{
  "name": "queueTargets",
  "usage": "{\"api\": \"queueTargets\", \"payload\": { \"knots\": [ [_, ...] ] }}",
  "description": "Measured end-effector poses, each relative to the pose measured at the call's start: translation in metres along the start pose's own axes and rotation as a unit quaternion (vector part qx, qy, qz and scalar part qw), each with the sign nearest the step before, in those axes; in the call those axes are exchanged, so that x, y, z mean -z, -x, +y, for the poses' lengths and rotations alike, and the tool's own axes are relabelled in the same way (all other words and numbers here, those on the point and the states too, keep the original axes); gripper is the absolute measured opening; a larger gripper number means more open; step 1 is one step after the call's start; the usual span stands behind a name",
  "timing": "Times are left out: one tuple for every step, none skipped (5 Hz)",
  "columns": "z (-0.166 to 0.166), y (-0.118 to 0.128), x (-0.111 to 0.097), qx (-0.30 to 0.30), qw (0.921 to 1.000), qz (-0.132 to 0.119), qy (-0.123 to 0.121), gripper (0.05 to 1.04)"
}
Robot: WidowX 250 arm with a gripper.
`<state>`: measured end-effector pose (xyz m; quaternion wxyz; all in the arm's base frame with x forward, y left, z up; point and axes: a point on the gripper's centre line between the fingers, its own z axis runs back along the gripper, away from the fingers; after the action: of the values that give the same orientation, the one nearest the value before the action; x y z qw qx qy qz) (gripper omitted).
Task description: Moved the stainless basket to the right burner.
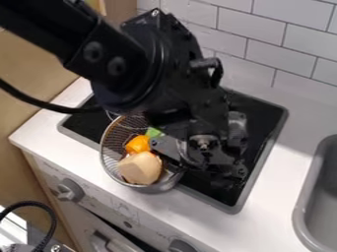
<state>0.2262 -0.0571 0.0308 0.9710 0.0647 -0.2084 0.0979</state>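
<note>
The round stainless wire-mesh basket [116,141] stands by the front edge of the black, grey-rimmed stovetop [262,122], towards its left corner. The black two-finger gripper [199,166] overlaps its right side, towards the burner wanted; its opening and any grip on the rim I cannot tell.

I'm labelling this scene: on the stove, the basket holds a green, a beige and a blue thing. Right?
Blue is wrong: the camera view shows an orange thing. The basket, on the stove, does hold the green thing and the beige thing.
</note>
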Motion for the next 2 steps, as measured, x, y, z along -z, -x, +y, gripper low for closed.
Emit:
{"api": "queueTargets", "payload": {
  "knots": [
    [-0.0006, 0.0035, -0.0023, -0.009, 0.9999, 0.008, 0.006, 0.382],
    [0.0010, 0.0048, -0.0102, -0.015, 0.9997, 0.016, 0.009, 0.165]
  ]
}}
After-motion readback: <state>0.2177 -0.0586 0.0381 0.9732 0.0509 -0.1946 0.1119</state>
